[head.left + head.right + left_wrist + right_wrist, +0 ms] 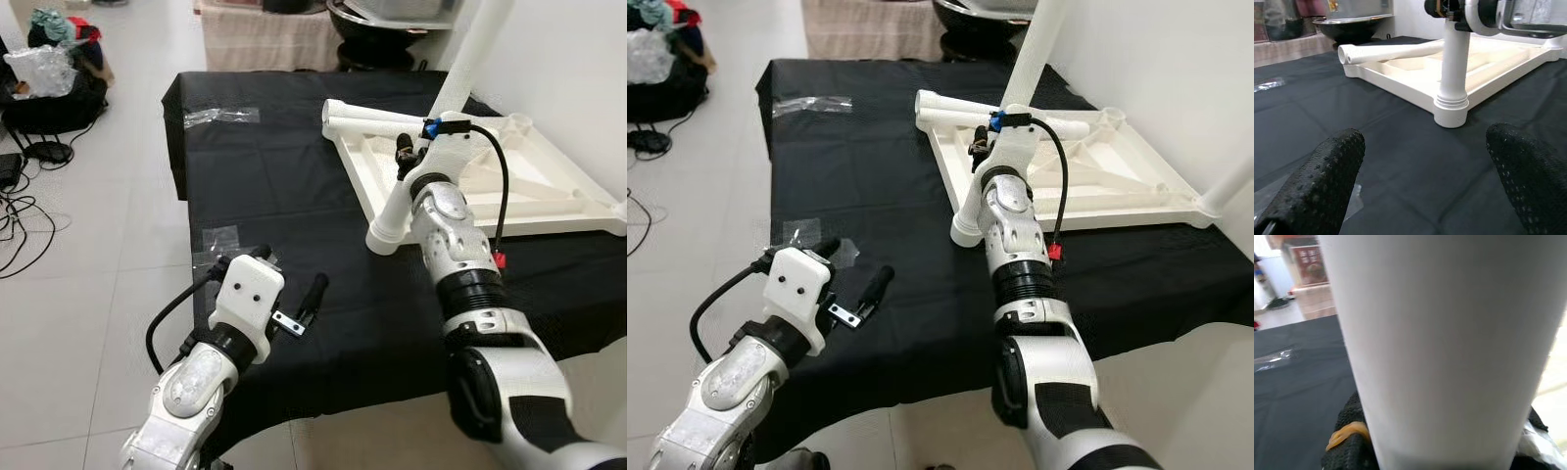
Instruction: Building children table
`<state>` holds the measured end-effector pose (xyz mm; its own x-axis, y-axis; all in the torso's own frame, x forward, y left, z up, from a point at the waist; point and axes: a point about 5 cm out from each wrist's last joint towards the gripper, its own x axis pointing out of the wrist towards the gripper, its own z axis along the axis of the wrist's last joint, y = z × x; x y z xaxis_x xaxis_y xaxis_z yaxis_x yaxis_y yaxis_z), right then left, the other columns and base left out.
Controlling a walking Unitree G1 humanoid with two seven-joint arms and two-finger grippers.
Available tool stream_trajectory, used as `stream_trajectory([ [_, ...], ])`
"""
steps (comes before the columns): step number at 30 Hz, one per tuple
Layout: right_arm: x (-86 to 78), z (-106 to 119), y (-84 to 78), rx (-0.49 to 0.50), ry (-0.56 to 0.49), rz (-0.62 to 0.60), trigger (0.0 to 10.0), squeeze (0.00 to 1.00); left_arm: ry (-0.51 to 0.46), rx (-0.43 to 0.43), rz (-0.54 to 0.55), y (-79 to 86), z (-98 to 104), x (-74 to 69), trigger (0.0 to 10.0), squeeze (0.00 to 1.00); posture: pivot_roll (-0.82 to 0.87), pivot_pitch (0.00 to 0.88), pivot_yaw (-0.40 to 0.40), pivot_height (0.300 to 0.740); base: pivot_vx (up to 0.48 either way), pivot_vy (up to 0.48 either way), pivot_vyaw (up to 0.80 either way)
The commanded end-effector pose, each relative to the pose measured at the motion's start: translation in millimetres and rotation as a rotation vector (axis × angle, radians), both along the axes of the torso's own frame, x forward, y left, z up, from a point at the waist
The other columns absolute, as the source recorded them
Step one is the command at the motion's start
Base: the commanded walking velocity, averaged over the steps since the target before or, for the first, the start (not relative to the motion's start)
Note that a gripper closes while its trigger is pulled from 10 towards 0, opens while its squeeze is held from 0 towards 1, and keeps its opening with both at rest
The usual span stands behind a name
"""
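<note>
**Two grippers at the upturned table, one on a leg**

Two grippers were over the black cloth (274,186). The white tabletop (549,201) lay upside down at about 2 o'clock on the cloth, ribs facing up. One loose leg (367,119) lay across its far corner, and another leg (468,54) stood upright from the frame at 3 o'clock. The right gripper (404,152) was clamped around a leg (397,211) standing in the near corner socket, at about 1 o'clock from the cloth's middle; in the right wrist view this leg (1444,347) sat between the black fingers (1349,440). The left gripper (292,294) hovered at 7 o'clock above the cloth's near edge, fingers (1317,186) spread wide and holding nothing, pointed toward the gripped leg. Strips of clear tape (220,116) lay on the cloth at 11 o'clock.
</note>
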<state>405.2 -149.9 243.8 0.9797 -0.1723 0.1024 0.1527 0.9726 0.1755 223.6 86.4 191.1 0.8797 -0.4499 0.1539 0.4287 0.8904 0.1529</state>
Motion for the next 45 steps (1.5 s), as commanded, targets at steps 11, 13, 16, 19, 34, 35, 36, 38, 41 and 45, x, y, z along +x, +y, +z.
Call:
stream_trajectory([
  [11, 2.9, 3.7, -12.9, -0.043, -0.064, -0.043, 10.0, 1.0, 0.011, -0.008, -0.014, -3.6, -3.1, -0.9, 10.0, 0.0, 0.08, 0.11, -0.102, 0.74, 0.0, 0.0, 0.0],
  [13, 4.8, 7.6, -13.7, -0.044, -0.078, 0.013, 10.0, 0.0, 0.01, -0.006, -0.014, -3.7, -3.0, -0.7, 10.0, 0.0, 0.08, 0.113, -0.106, 0.74, 0.0, 0.0, 0.0],
  [16, 9.1, 15.0, -19.9, -0.076, -0.08, 0.128, 10.0, 0.0, 0.006, -0.005, -0.01, -3.0, -2.3, 0.2, 10.0, 0.0, 0.09, 0.111, -0.107, 0.74, 0.0, 0.0, 0.0],
  [19, 10.9, 17.0, -20.6, -0.057, -0.076, 0.283, 10.0, 0.0, 0.003, -0.003, -0.01, -2.7, -2.3, 0.5, 10.0, 0.0, 0.09, 0.096, -0.106, 0.74, 0.0, 0.0, 0.0],
  [34, -25.7, 8.5, 21.0, -0.073, -0.104, 1.356, 10.0, 0.0, -0.008, 0.001, -0.007, -1.4, -0.1, 2.6, 10.0, 0.0, 0.09, 0.096, -0.107, 0.74, 0.0, 0.0, 0.0],
  [35, -31.0, 7.4, 22.6, -0.056, -0.103, 1.441, 10.0, 0.0, -0.008, 0.002, -0.006, -1.3, -0.5, 2.2, 10.0, 0.0, 0.09, 0.097, -0.108, 0.74, 0.0, 0.0, 0.0],
  [36, -31.0, 7.4, 22.6, -0.056, -0.103, 1.441, 10.0, 0.0, -0.008, 0.002, -0.006, -1.3, -0.5, 2.2, 10.0, 0.0, 0.09, 0.097, -0.108, 0.74, 0.0, 0.0, 0.0],
  [38, -34.1, 6.8, 23.3, -0.041, -0.102, 1.494, 10.0, 0.0, -0.008, 0.003, -0.006, -1.2, -0.8, 1.9, 10.0, 0.0, 0.09, 0.097, -0.108, 0.74, 0.0, 0.0, 0.0],
  [41, -37.5, 7.1, 25.3, -0.025, -0.099, 1.566, 10.0, 0.0, -0.008, 0.002, -0.005, -1.4, -1.4, 1.1, 10.0, 0.0, 0.09, 0.097, -0.106, 0.74, 0.0, 0.0, 0.0],
  [45, -36.5, 6.3, 28.7, -0.046, -0.093, 1.582, 10.0, 0.0, -0.008, 0.007, -0.005, -2.1, -2.2, 0.6, 10.0, 0.0, 0.09, 0.103, -0.108, 0.74, 0.0, 0.0, 0.0],
])
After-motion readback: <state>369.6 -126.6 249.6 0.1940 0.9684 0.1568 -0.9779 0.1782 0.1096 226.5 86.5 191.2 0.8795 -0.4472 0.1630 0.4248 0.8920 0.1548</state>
